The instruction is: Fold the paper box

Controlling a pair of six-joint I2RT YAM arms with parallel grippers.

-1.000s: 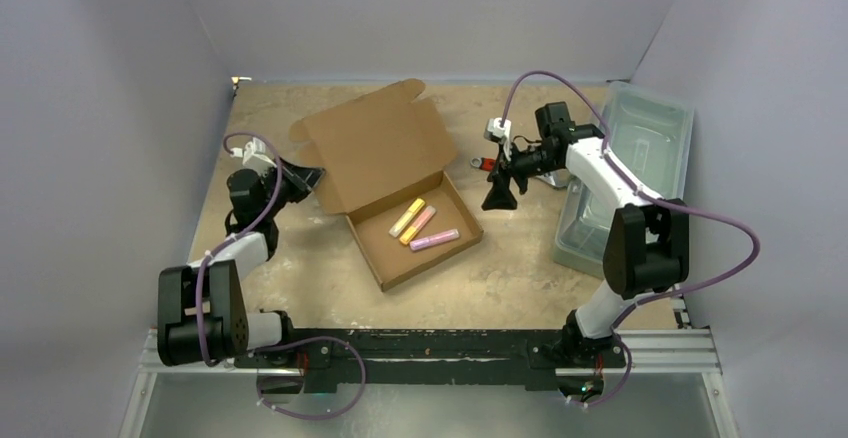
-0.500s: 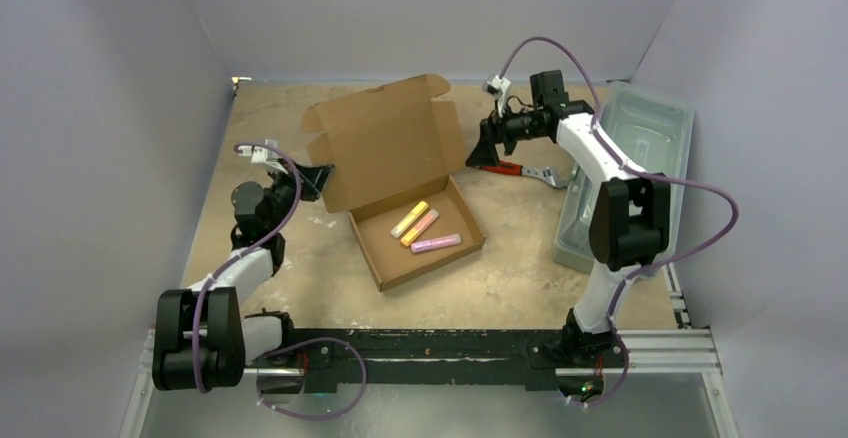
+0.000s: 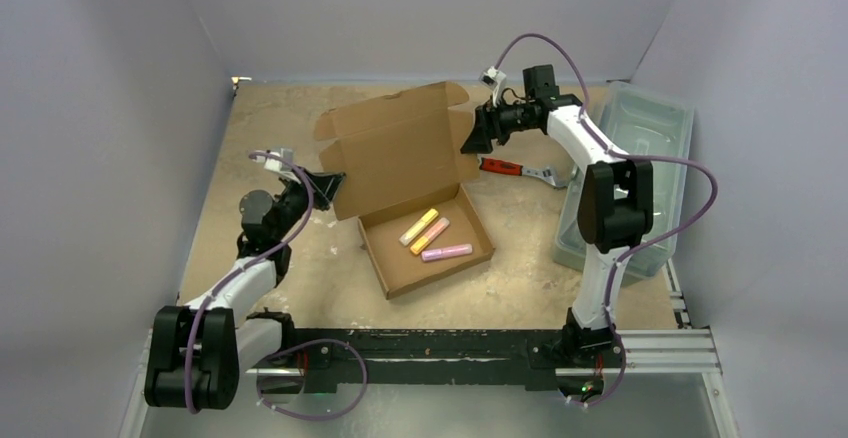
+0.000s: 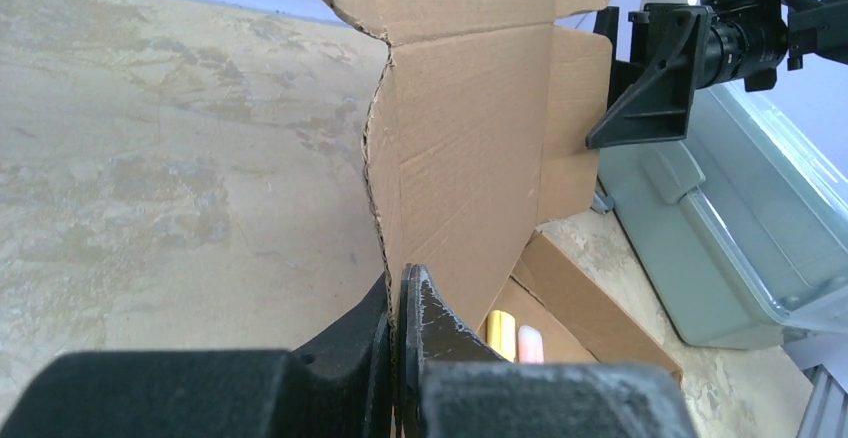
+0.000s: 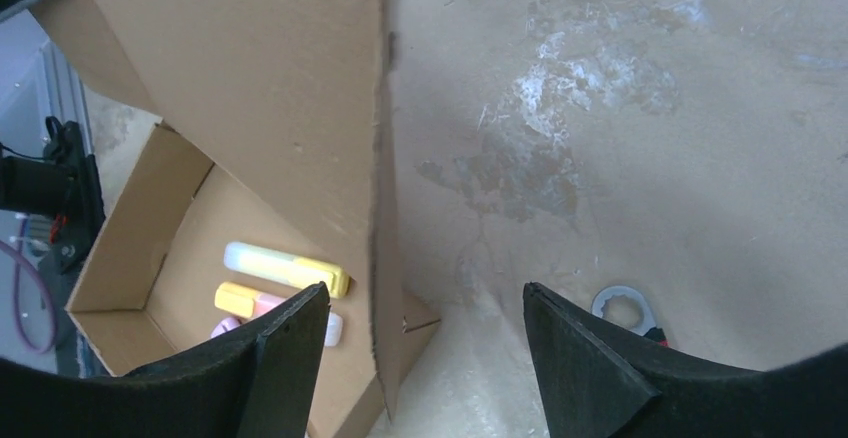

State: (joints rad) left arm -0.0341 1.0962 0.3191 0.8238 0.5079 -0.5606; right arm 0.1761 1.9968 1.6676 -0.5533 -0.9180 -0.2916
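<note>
Paper box (image 3: 400, 168) sits mid-table, between the two arms, with its shallow tray (image 3: 400, 258) nearest the arm bases and flat on the table (image 3: 290, 258). Three highlighters (image 3: 432, 236) lie loose in the tray, so the load is in and closing the lid looks like the step left to do. Just behind the tray the lid (image 4: 460, 158) stands nearly upright from its hinge crease. The left gripper (image 3: 330, 183) is what props it there: its jaws are pinched tight on the lid's left edge, about midway up from the hinge. At the lid's far right edge the right gripper (image 5: 425, 303) has its fingers spread wide to either side of the cardboard without touching it, holding nothing. I judge it is set to take that side so both arms can swing the lid over. Beyond, a red-handled wrench (image 3: 515, 170) lies on the table, and a translucent plastic bin (image 3: 640, 148) stands to the right, both apart from the box.
</note>
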